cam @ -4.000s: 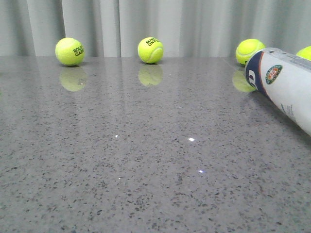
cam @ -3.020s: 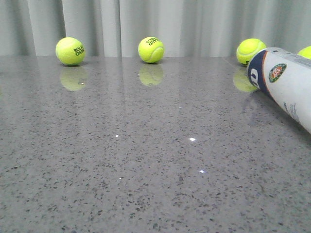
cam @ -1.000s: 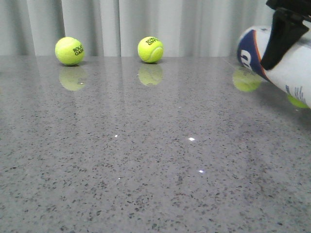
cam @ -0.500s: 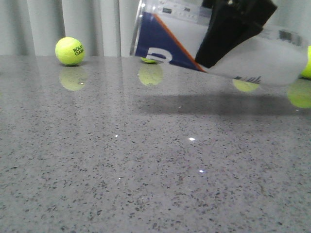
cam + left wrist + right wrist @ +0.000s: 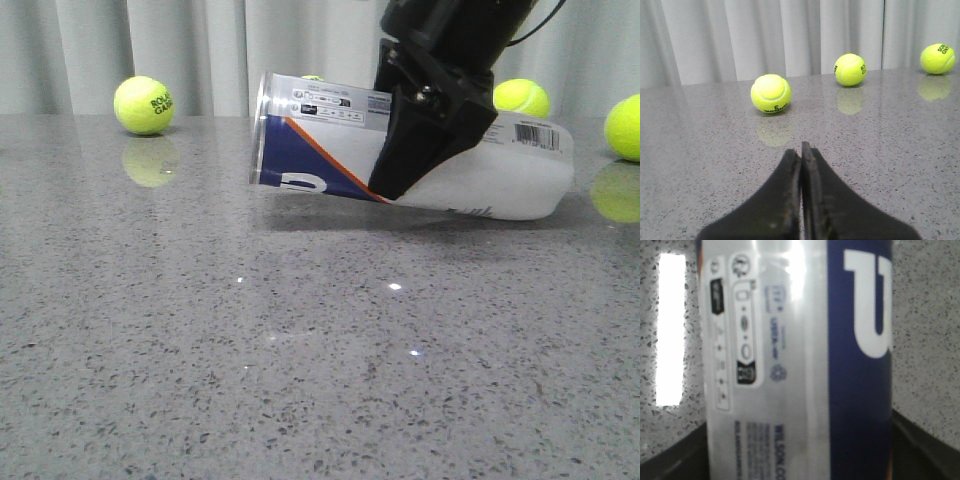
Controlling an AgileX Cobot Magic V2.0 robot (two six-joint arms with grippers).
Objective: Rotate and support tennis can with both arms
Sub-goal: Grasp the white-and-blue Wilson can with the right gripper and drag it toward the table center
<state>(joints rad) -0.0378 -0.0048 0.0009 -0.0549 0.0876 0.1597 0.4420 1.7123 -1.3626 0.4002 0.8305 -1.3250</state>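
Note:
The tennis can [image 5: 330, 160] is a white tube with a navy band, an orange stripe and a metal rim at its left end. It lies almost level, rim end slightly raised, low over the table at centre right; I cannot tell if its right end touches. My right gripper [image 5: 405, 165] is open around its middle, one black finger [image 5: 425, 135] crossing its front. In the right wrist view the can [image 5: 795, 360] fills the frame between the gripper's [image 5: 800, 460] fingers. My left gripper [image 5: 801, 150] is shut and empty, low over the table, out of the front view.
Yellow-green tennis balls sit along the back edge by the grey curtain: one far left [image 5: 144, 105], one mostly hidden behind the can, one just right of the arm [image 5: 521, 97], one far right [image 5: 627, 127]. The left wrist view shows three balls [image 5: 770, 93] [image 5: 850, 69] [image 5: 938, 58] ahead of the fingers.
My right gripper has carried the can from the far right to the centre right, lowered it and turned it from front-to-back to left-to-right.

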